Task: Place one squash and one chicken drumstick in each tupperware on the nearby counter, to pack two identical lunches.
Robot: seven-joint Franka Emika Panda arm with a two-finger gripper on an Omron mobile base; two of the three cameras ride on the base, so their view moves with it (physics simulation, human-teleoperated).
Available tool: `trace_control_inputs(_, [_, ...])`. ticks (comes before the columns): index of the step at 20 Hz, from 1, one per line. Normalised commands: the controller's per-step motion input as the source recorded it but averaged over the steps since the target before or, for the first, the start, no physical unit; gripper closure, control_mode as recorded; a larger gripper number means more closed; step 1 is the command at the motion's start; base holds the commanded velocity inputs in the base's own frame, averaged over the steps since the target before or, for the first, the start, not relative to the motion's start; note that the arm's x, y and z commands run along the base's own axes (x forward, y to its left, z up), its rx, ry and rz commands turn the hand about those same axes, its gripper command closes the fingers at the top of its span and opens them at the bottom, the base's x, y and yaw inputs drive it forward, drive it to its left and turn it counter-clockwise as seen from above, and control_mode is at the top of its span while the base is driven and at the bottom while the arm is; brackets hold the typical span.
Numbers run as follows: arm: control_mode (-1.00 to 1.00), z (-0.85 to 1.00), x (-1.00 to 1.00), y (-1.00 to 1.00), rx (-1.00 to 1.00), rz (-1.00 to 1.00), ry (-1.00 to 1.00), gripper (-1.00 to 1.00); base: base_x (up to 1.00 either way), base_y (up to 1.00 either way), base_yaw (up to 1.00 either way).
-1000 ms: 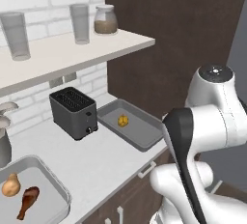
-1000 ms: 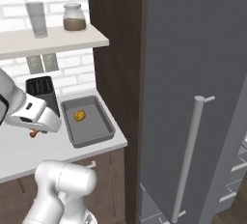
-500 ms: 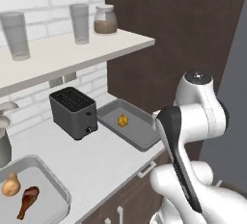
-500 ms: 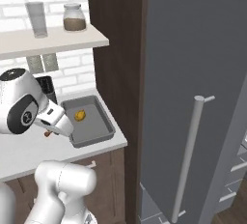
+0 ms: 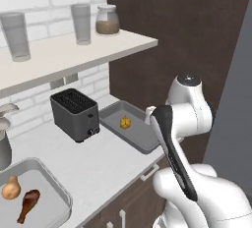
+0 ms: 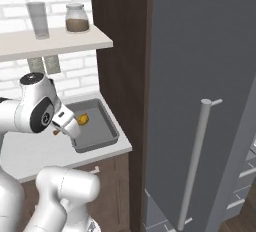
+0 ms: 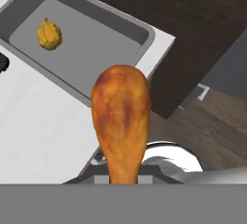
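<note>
- Left base view: the far tupperware [image 5: 147, 142] beside the toaster [image 5: 74, 114] holds a squash [image 5: 125, 122]; the near tupperware [image 5: 56, 186] holds a second squash [image 5: 11, 188] and a drumstick [image 5: 28, 206].
- Right base view: the gripper [image 6: 56, 130] hangs just short of the far tupperware's near rim.
- Hand view: jaws pinch a chicken drumstick [image 7: 120, 117] by its thin end; the squash lies ahead, up-left.

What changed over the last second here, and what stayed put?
The arm swung right, carrying the gripper, shut on a chicken drumstick, from beside the toaster to the near edge of the right tupperware. Nothing was released. The squash in that tupperware, the left tupperware with its squash and drumstick, and the shelf items did not move.
</note>
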Motion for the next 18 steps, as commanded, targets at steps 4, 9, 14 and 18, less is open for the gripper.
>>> trace_control_inputs(4, [-1.00,-0.31,0.59,0.13,0.04,-0.06,0.00,1.00,0.00,0.00,0.00])
trace_control_inputs(9, [-1.00,-0.37,0.61,0.14,0.00,-0.06,0.00,1.00,0.00,0.00,0.00])
trace_control_inputs(14, [-1.00,-0.35,0.59,0.10,0.00,-0.06,0.00,1.00,0.00,0.00,0.00])
trace_control_inputs(18, [-1.00,-0.39,0.59,0.06,0.00,-0.05,0.00,1.00,0.00,0.00,0.00])
